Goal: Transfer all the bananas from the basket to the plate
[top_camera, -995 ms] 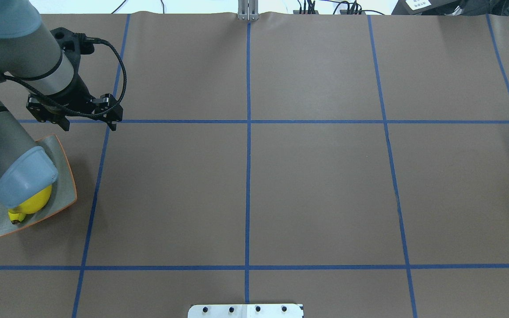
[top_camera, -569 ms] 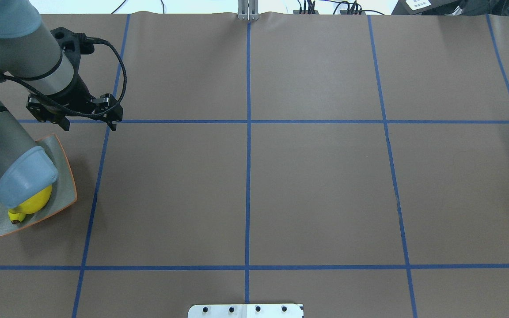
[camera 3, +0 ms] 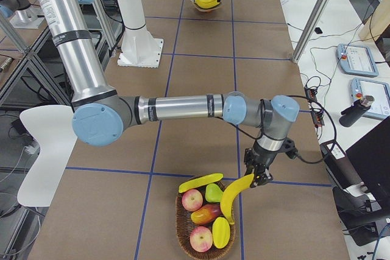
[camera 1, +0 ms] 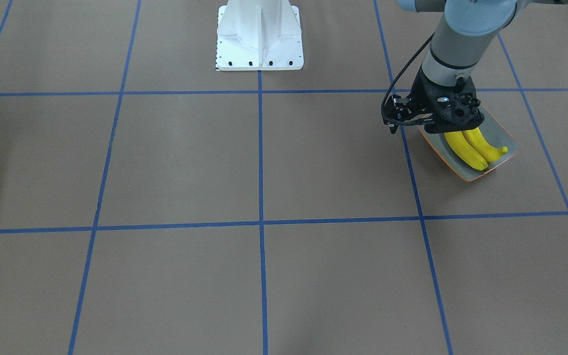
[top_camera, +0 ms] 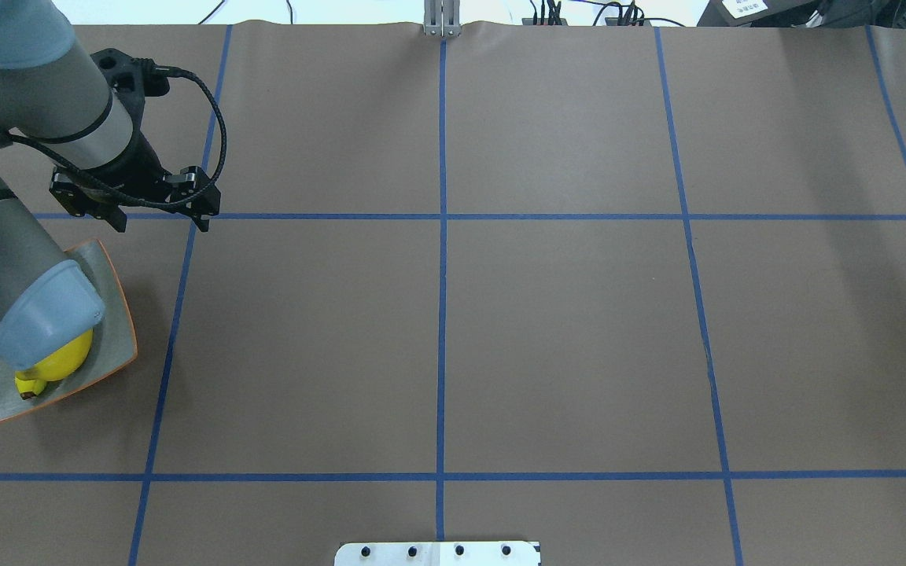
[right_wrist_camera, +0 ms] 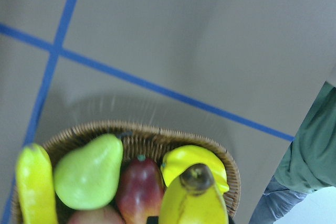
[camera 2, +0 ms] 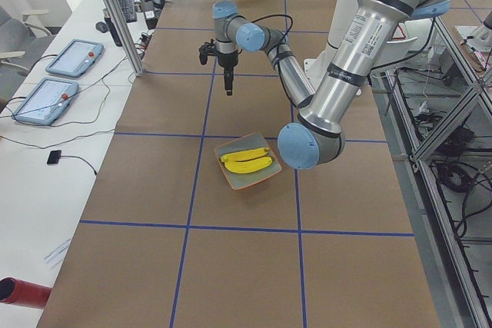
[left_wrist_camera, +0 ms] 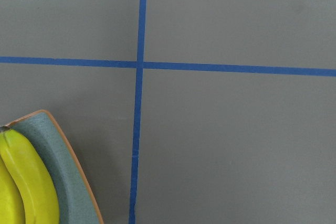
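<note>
A brown surface (top_camera: 563, 330) runs long between two arms. At one end stands a wicker basket (right_wrist_camera: 152, 132) of other fruit (right_wrist_camera: 89, 174). Well apart at the other end, a grey-green plate (camera 1: 501, 132) with an orange rim carries two bananas (camera 1: 469, 145) side by side. The left end effector (top_camera: 160, 224) hangs just past the plate's edge, spread wide and empty. A third banana (camera 3: 233, 199) dangles under the right end effector (camera 3: 256, 176) above the basket; that one is clamped in its jaws. A fourth banana (camera 3: 201, 182) lies on the basket's rim. Bright yellow, curved and dark-tipped, they look light and smooth-skinned, so they are probably best taken gently at mid-length.
</note>
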`<action>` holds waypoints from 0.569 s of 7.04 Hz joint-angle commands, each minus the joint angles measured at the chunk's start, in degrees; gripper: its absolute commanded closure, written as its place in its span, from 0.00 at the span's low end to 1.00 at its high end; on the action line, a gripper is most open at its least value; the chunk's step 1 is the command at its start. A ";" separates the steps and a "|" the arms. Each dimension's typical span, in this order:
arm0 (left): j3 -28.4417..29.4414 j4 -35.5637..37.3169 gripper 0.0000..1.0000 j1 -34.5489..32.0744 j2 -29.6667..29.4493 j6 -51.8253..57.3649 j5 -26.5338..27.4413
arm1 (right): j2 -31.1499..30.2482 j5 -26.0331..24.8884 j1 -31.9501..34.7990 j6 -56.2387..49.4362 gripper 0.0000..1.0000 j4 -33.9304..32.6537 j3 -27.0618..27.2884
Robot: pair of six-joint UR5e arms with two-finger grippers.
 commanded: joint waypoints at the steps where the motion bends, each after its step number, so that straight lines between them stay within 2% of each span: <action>1: -0.14 -0.08 0.00 -0.13 0.12 -0.11 -0.03 | 9.25 6.11 -7.74 24.15 1.00 -1.07 0.11; 3: -0.23 -1.04 0.00 -0.04 -0.05 -2.20 -0.12 | 15.15 14.03 -11.28 43.06 1.00 -1.07 0.46; 4: -0.06 -5.05 0.00 -0.13 -0.05 -5.00 -0.12 | 18.05 16.59 -13.21 52.98 1.00 -0.46 0.55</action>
